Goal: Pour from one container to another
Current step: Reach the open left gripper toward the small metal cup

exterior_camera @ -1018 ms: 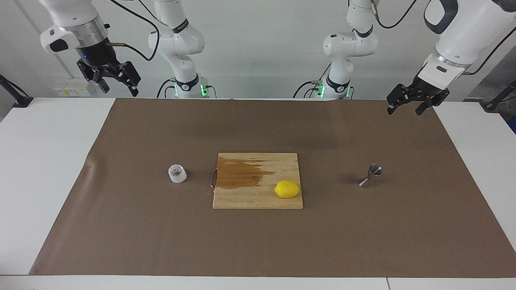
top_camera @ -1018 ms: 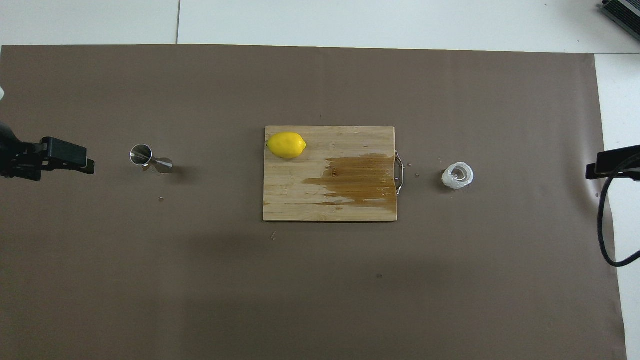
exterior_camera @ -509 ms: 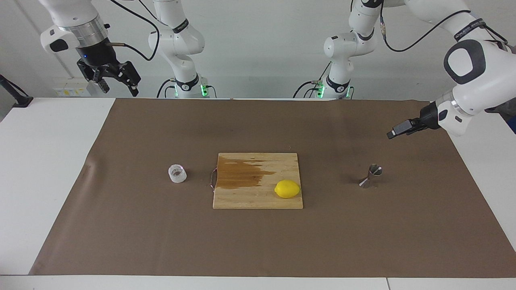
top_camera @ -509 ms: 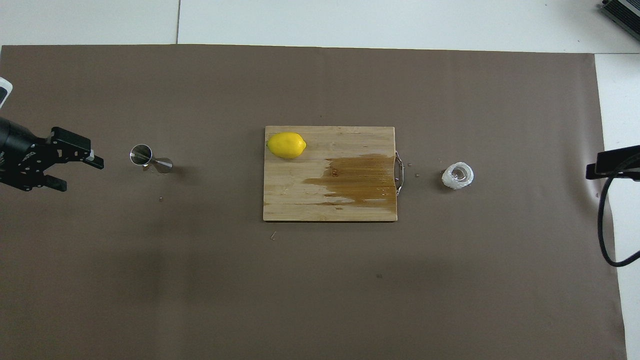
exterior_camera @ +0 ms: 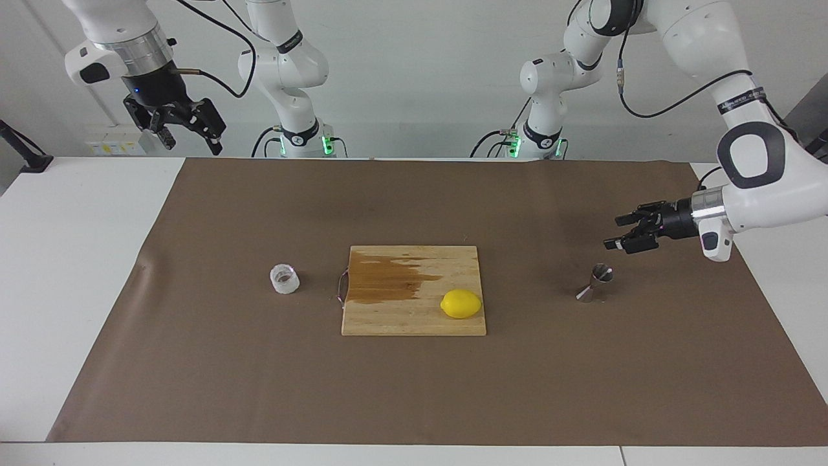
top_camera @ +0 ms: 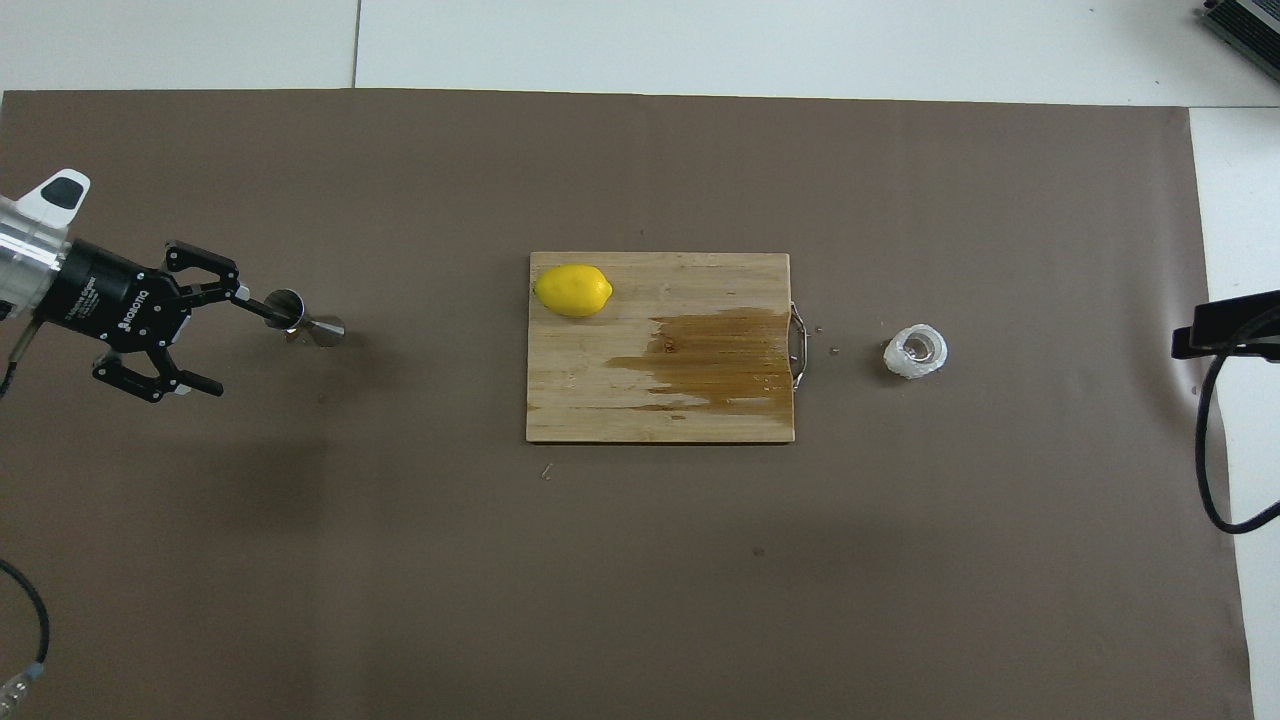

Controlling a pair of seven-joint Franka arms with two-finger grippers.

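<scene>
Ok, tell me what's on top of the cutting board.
On the board lie a lemon, at a corner farther from the robots, and a brown wet stain. Nothing covers any of it.

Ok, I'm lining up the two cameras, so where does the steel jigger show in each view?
Facing view: the steel jigger stands on the brown mat toward the left arm's end, beside the cutting board, just under the open left gripper.
Overhead view: the jigger sits at mid-height near the picture's left side, one finger overlapping its rim.
Shared landmark: the lemon on the board's corner nearest the jigger.
</scene>
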